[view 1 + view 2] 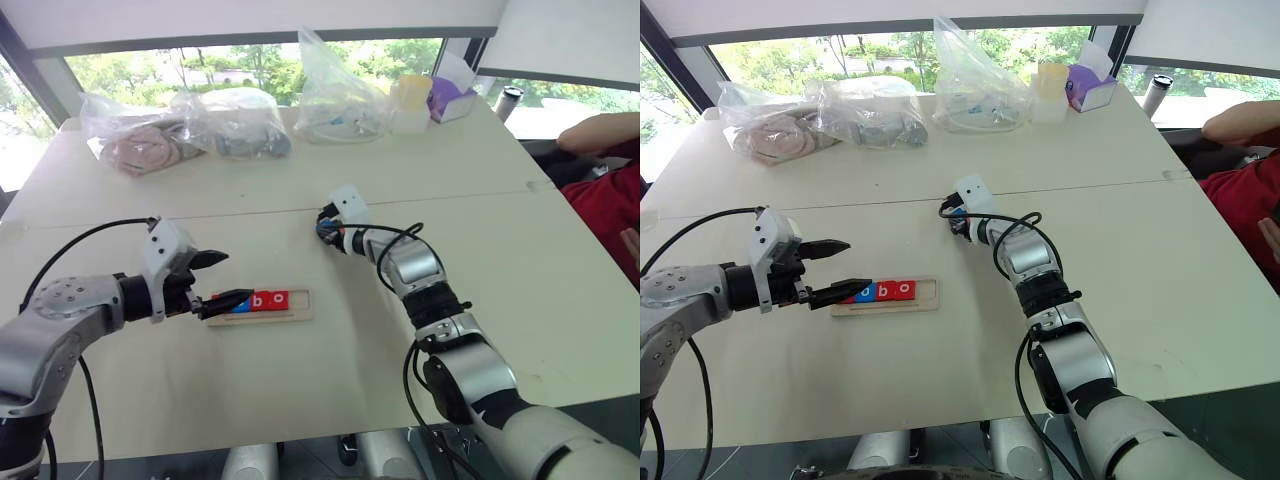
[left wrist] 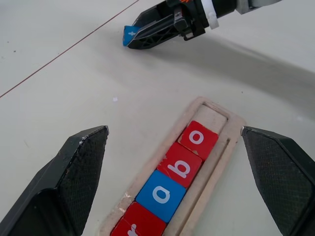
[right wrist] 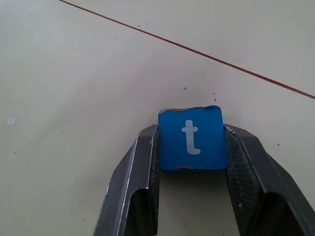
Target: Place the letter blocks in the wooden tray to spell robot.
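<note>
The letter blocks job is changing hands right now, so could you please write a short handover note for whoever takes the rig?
Left gripper: open, hovering over the wooden tray, holding nothing.
Right gripper: shut on the blue t block, low over the table beyond the tray.
Done: red r, blue o, red b and red o sit in a row in the tray.
Left: carry the t to the free slot after the last o and release it.
</note>
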`<move>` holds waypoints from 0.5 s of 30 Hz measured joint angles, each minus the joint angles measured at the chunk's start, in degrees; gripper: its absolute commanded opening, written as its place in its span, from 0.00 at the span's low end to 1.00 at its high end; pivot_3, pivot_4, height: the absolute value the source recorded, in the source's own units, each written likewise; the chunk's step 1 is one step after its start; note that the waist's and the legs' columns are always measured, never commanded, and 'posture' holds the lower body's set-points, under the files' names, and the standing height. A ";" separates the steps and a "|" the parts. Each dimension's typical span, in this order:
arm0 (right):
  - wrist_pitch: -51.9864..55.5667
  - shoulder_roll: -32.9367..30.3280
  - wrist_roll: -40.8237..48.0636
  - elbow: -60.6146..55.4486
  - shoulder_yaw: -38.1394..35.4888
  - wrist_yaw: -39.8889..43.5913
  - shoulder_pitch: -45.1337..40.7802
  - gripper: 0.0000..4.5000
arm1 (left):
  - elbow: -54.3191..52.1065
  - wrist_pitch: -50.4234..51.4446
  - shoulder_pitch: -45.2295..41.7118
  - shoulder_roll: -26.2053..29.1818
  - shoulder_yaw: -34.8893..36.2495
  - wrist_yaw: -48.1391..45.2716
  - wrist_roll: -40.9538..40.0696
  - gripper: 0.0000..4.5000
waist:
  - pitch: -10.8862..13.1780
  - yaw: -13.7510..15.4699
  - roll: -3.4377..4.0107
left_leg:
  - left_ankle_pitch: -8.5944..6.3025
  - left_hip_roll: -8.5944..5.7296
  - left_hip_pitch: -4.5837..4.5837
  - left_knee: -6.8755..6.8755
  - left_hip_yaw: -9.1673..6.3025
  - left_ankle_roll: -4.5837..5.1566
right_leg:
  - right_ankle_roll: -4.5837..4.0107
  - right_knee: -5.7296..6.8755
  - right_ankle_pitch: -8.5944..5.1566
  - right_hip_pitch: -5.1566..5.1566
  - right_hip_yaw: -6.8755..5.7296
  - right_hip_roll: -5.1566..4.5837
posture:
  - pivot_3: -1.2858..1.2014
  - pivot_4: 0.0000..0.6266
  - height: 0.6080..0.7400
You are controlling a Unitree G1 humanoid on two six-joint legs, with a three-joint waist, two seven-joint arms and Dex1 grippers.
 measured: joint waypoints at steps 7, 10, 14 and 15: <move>17.35 -5.65 2.00 -26.79 -4.00 -1.20 6.97 0.26 | 0.56 -0.40 -0.15 1.20 -0.58 -1.56 0.19 1.00 | 0.01 0.44 0.01 | 0.00 -0.04 -0.09 0.00 -0.03 0.00 | 0.07 -0.08 -0.05 -0.01 -0.02 -0.06 | 0.52 0.24 1.00; 35.30 -1.89 4.14 -41.49 -10.28 -3.97 11.95 0.26 | 1.90 -1.18 -1.70 1.24 -1.79 -2.40 0.92 1.00 | 0.00 0.47 0.01 | 0.00 -0.01 -0.06 -0.04 -0.11 0.00 | 0.06 -0.05 -0.05 0.00 -0.06 -0.01 | 0.52 0.24 1.00; 52.53 2.41 4.75 -54.35 -12.15 -7.38 17.30 0.26 | 2.85 -1.18 -4.54 1.00 -3.50 -3.24 0.99 1.00 | 0.03 0.01 0.06 | 0.00 0.01 -0.04 -0.04 -0.10 0.00 | 0.14 -0.03 -0.12 -0.03 -0.07 0.00 | 0.52 0.24 1.00; 54.22 3.02 4.66 -56.13 -12.34 -8.28 17.55 0.26 | 2.95 -1.24 -4.96 0.99 -3.94 -3.51 1.05 1.00 | 0.03 -0.01 0.07 | 0.00 0.01 -0.03 -0.02 -0.09 0.00 | 0.09 -0.03 -0.16 -0.03 -0.07 0.00 | 0.52 0.24 1.00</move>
